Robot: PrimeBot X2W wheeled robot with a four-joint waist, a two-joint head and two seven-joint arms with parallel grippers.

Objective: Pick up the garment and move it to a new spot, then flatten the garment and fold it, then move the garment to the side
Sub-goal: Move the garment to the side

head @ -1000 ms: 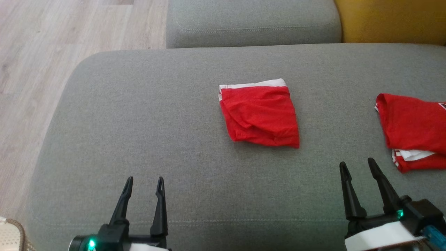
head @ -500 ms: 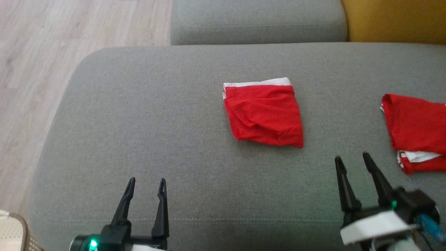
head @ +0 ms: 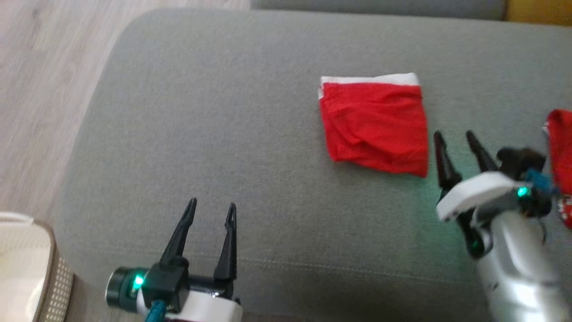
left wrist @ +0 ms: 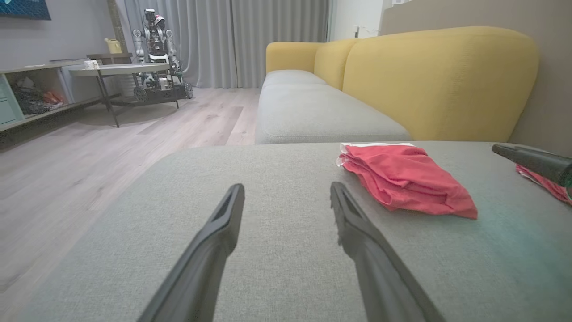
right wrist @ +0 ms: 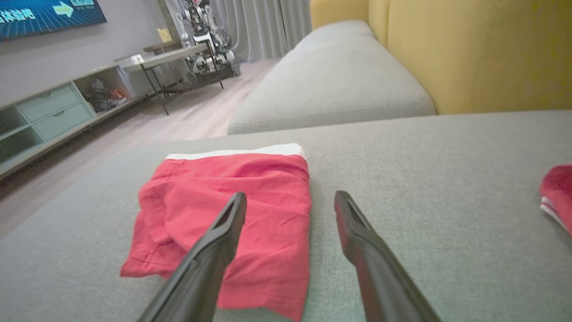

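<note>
A folded red garment (head: pixel 374 125) with a white band along its far edge lies on the grey sofa cushion (head: pixel 223 134). It also appears in the left wrist view (left wrist: pixel 404 179) and the right wrist view (right wrist: pixel 232 210). My right gripper (head: pixel 453 136) is open, its fingertips just right of the garment's right edge; in its wrist view the gripper (right wrist: pixel 290 199) hovers over that edge with nothing between the fingers. My left gripper (head: pixel 211 208) is open and empty near the cushion's front, well left of the garment, seen too in its own view (left wrist: pixel 286 190).
A second red garment (head: pixel 561 147) lies at the right edge of the cushion. Yellow sofa backrest (left wrist: pixel 438 76) rises behind. Wooden floor (head: pixel 40 89) is to the left, a beige basket (head: pixel 27 264) at the lower left. A table and another robot (left wrist: pixel 156 53) stand far off.
My right gripper has moved forward and down to the garment's right edge. The head camera has shifted, so the whole scene has slid right and up. The left gripper stays open.
</note>
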